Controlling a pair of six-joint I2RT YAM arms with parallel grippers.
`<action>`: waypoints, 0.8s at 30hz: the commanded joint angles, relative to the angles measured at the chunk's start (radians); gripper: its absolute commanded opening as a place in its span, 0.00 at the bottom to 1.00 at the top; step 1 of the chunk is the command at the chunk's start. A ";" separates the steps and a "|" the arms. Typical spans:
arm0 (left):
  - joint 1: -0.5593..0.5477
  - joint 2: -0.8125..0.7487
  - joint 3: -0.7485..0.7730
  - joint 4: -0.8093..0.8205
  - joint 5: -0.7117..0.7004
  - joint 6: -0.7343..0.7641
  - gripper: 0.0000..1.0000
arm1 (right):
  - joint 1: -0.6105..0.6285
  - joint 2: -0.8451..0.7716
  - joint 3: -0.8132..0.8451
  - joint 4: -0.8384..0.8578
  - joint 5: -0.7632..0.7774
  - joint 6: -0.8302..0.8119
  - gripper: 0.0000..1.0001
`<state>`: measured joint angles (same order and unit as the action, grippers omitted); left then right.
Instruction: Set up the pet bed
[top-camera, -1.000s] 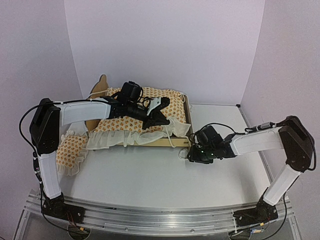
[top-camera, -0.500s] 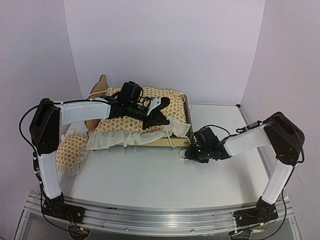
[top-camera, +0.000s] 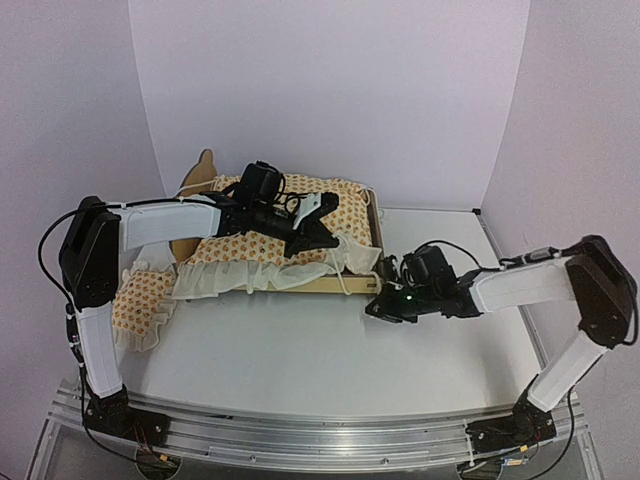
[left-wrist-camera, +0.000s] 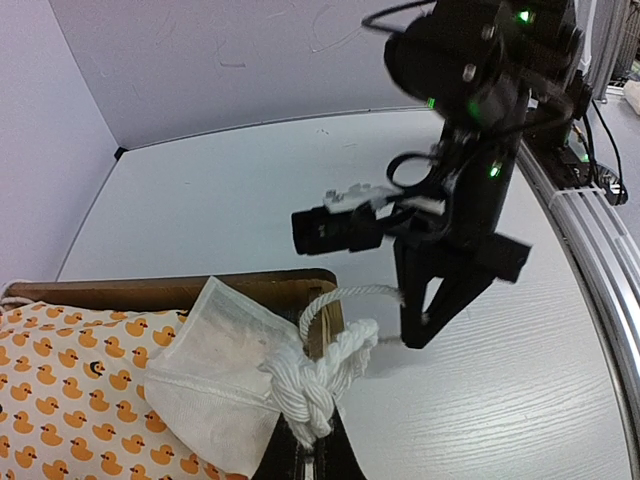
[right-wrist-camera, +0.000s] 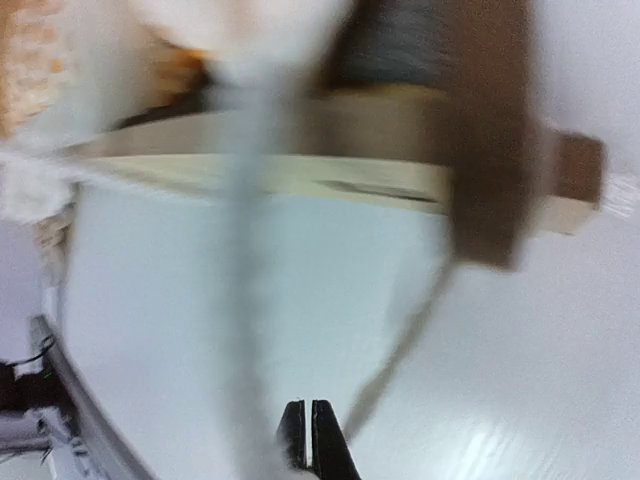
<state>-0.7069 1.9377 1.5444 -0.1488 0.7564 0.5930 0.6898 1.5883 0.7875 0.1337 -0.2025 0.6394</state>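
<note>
The right gripper (left-wrist-camera: 414, 338) has just snapped shut from half open, low over the table (top-camera: 300, 350) by the near right corner of the bed frame (top-camera: 325, 285). The white cord (left-wrist-camera: 360, 293) runs to its tips (pinched or missed, I cannot tell). The left gripper (left-wrist-camera: 305, 458) is clamped on the cord's knot (left-wrist-camera: 312, 385). The bedding (top-camera: 250, 250) lies in the frame, and the pillow (top-camera: 140, 295) is on the table to its left. If the cord is caught, tying can begin.

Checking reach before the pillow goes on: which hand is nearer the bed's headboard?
Left. The left hand is over the bedding near the foot end; the right hand is low over the table beyond the bed's foot corner, farther from the headboard.
</note>
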 joint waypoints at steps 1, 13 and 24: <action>0.006 -0.027 0.046 0.037 0.011 -0.015 0.00 | -0.075 -0.154 0.066 0.000 -0.286 -0.070 0.00; 0.008 -0.030 0.037 0.021 0.001 -0.001 0.00 | -0.159 -0.008 0.337 0.067 -0.636 -0.001 0.00; 0.009 -0.030 0.037 -0.006 0.024 -0.005 0.00 | -0.203 -0.031 0.225 0.079 -0.598 0.066 0.00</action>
<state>-0.7048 1.9377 1.5444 -0.1498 0.7567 0.5945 0.4849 1.5948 1.0969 0.1583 -0.7857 0.6714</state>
